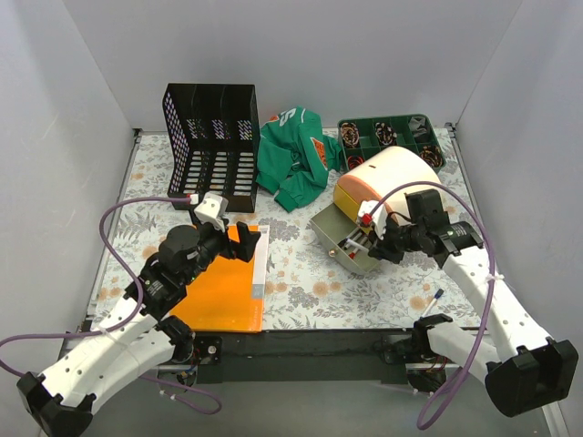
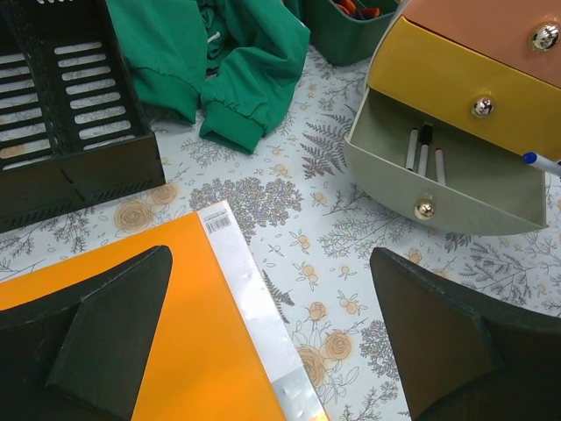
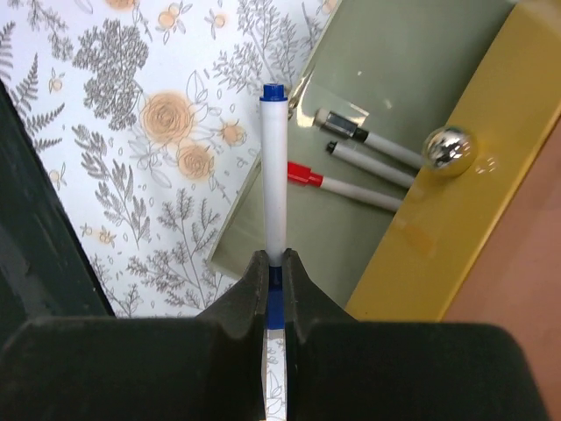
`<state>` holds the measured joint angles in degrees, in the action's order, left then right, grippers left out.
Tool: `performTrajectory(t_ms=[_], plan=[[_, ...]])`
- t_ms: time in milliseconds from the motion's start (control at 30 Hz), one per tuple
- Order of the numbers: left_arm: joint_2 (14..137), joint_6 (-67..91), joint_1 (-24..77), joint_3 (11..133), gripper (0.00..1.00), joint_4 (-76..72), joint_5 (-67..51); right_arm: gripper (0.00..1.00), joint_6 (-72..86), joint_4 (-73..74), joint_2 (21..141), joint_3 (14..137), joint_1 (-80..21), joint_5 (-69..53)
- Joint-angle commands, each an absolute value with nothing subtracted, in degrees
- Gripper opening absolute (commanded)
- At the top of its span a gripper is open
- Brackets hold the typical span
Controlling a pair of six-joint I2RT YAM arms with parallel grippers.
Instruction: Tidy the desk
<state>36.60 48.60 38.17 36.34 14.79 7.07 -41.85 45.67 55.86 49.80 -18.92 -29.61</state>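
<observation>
- The desk, its fern-and-flower cover running from the black front rim to the back wall, lies under both arms.
- Nearest, on the left, an orange folder lies flat on the cover. The left gripper hangs over its far corner with the jaws spread wide and nothing between them.
- Farther in, on the right, the right gripper is pressed together on a marker, pinching its blue cap.
- The marker's long axis runs straight out from the jaws. Its blue tip sits over the rim of the open drawer, the lowest one of a small drawer unit.
- Three loose pens already lie on the drawer floor, crosswise to the held marker.
- The coming move likely turns on this: the drawer's hollow lies just ahead and to one side of the tip, so the marker needs a short carry inward before release, or it may catch the rim.
- The right arm is at the drawer. The left is well apart from it, across bare cover.
- Along the back stand a black file rack, a crumpled green garment and a green compartment tray.
</observation>
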Motion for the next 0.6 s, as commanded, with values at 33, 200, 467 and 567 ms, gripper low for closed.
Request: performTrajectory(t_ms=[33, 200, 467, 567], plan=[[37.26, 47.64, 37.62, 36.3, 0.98, 14.06, 7.38, 0.01, -36.65, 40.69, 59.14, 54.49, -21.26, -27.17], [37.09, 47.55, 37.44, 36.21, 0.98, 14.15, 7.56, 0.13, -36.65, 39.11, 60.91, 54.84, -22.85, -22.51], [37.0, 47.55, 37.35, 36.39, 0.98, 14.06, 6.77, 0.43, -37.97, 41.12, 60.56, 54.93, -23.03, -23.64], [36.65, 47.55, 37.27, 36.39, 0.98, 14.24, 6.59, 0.45, -42.0, 44.63, 60.29, 55.63, -22.68, -26.01]])
